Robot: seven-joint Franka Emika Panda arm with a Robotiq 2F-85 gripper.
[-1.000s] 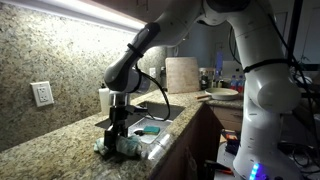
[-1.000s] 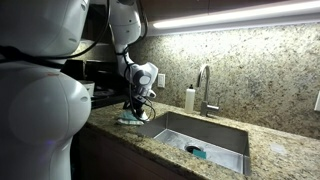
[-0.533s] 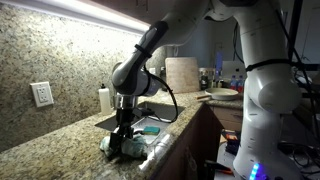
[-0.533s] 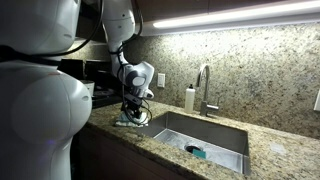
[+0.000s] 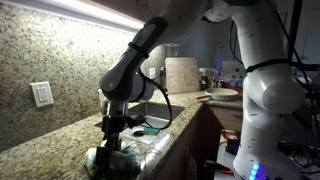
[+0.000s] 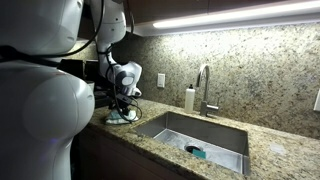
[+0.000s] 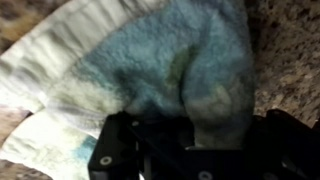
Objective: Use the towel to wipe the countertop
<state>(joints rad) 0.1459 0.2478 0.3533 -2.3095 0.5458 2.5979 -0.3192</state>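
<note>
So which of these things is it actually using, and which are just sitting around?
In use:
towel
countertop
gripper

Just lying about:
soap bottle
faucet
sink
wall outlet

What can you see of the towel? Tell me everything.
The towel is soft terry cloth, light blue in the middle with pale, whitish edges. It lies crumpled and bunched on the speckled granite countertop, near the front edge. The gripper bears down on it from above, with a fold pinched between its fingers.
</note>
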